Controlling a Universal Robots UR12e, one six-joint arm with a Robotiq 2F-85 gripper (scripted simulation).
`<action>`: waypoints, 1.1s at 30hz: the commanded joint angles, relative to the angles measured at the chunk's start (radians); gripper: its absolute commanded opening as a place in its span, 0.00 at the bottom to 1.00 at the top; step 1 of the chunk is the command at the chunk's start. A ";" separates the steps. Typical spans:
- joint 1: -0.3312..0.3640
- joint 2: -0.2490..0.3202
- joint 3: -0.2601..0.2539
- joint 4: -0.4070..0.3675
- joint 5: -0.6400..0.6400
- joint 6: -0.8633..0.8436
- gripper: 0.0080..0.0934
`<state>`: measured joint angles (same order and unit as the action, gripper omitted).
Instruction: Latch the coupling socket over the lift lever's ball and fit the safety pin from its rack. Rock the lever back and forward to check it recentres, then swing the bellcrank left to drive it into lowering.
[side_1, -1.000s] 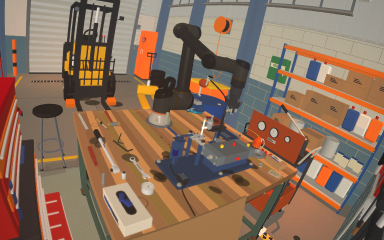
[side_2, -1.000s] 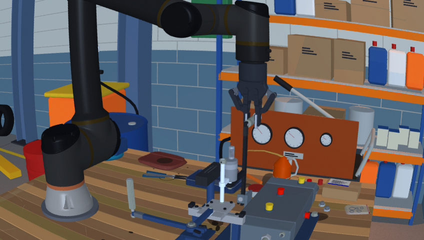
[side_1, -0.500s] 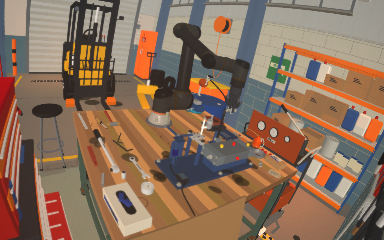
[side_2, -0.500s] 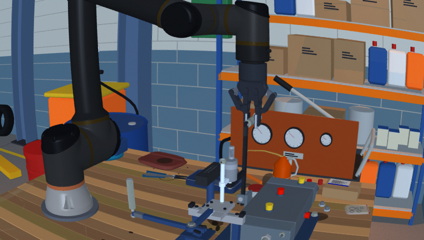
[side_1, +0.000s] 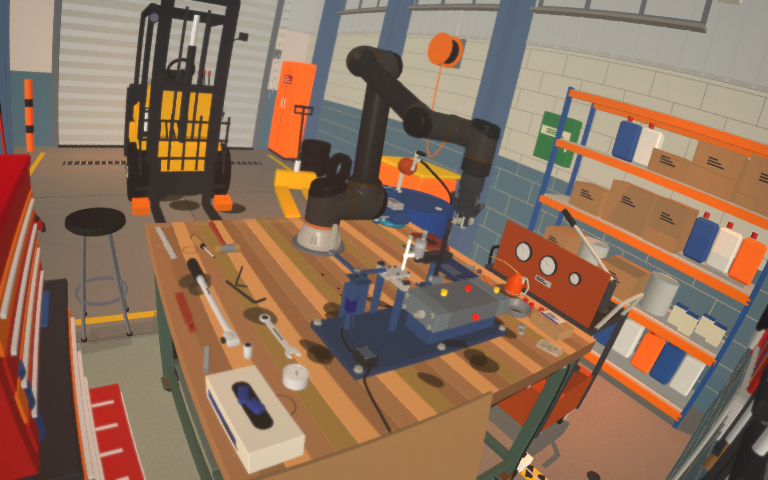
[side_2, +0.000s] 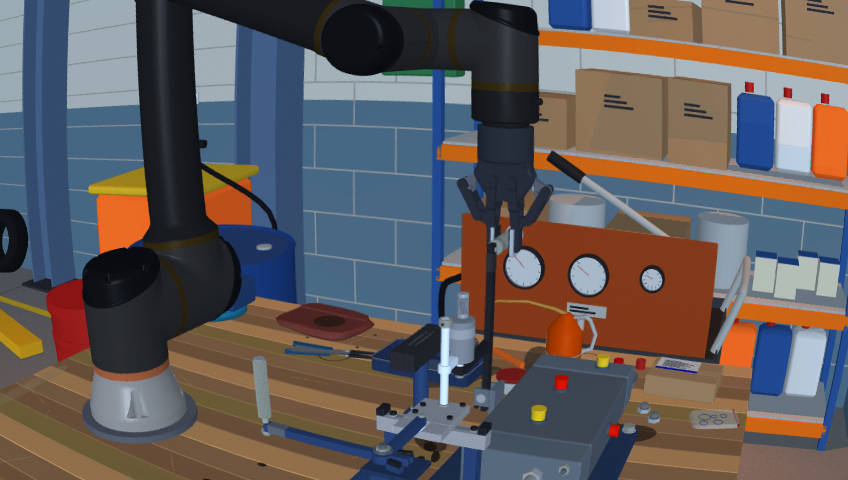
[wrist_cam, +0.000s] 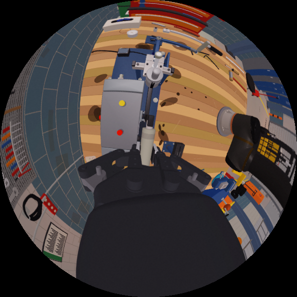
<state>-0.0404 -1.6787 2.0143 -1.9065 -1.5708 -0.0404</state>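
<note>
The lift lever's ball is hidden under the grey coupling socket (side_2: 462, 334) on the blue fixture. The lift lever (side_2: 489, 321) is a thin black rod that stands upright beside the grey valve block (side_2: 559, 410). Its pale grip (wrist_cam: 146, 144) sits at the top. My gripper (side_2: 504, 238) is closed on that grip, high above the bench. A white pin (side_2: 444, 369) stands upright on the grey plate in front of the socket. The bellcrank (side_2: 333, 437) is a blue arm that runs left to a grey upright handle (side_2: 260, 386).
Behind the fixture stands an orange gauge panel (side_2: 586, 285), with shelving of boxes and bottles beyond. An orange oil can (side_2: 564, 336), pliers and a red pad lie on the far bench. Wrenches, a tissue box (side_1: 252, 416) and small parts lie on the near left.
</note>
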 joint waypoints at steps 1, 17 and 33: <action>0.000 0.000 -0.001 0.000 0.000 0.000 0.22; 0.000 0.000 -0.001 0.000 0.000 0.000 0.47; 0.000 -0.010 -0.024 0.032 0.000 0.000 0.47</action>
<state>-0.0405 -1.6879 1.9921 -1.8739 -1.5708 -0.0404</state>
